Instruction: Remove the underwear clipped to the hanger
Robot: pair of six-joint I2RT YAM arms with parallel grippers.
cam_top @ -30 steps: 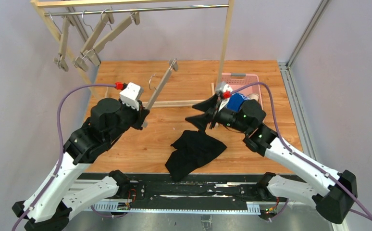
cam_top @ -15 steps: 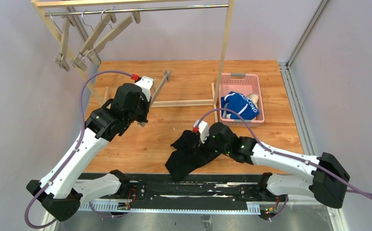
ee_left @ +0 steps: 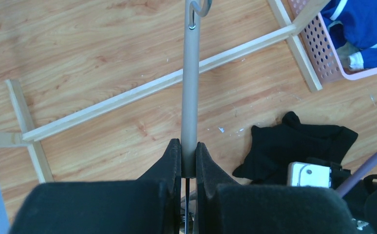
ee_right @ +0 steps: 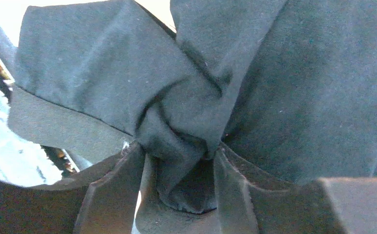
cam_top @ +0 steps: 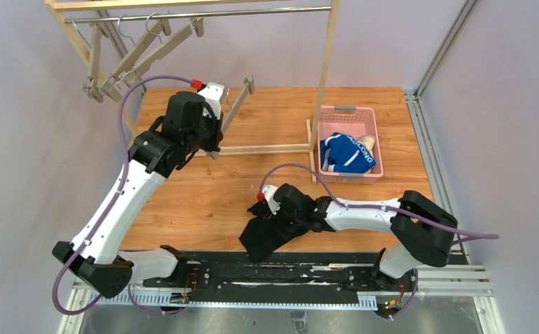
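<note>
- Three briefs, all off the hanger [ee_left: 190, 87]: blue briefs [cam_top: 347, 153] and cream briefs [cam_top: 368, 141] lie in the basket [cam_top: 343, 109]. The black briefs [cam_top: 270, 240] lie crumpled on the bench [cam_top: 197, 202] at its near edge, well apart from the basket.
- Left tool [ee_left: 188, 146]: clamped together on the hanger's bar, hook end away from it. No fabric shows on the part of the hanger in view.
- Right tool [ee_right: 177, 151]: down on the black briefs, its fingers [ee_right: 113, 185] pressing either side of a gathered fold. The firmness of the pinch cannot be read.
- Step in hand, as judged: lift the black briefs and carry them to the basket.
- Handling notes: close fully on the fold before rising. Lift straight up until the trailing cloth clears the bench edge. Release only when over the basket's middle, above the blue briefs.
- Hazard: thin fabric may slip from a shallow pinch.
</note>
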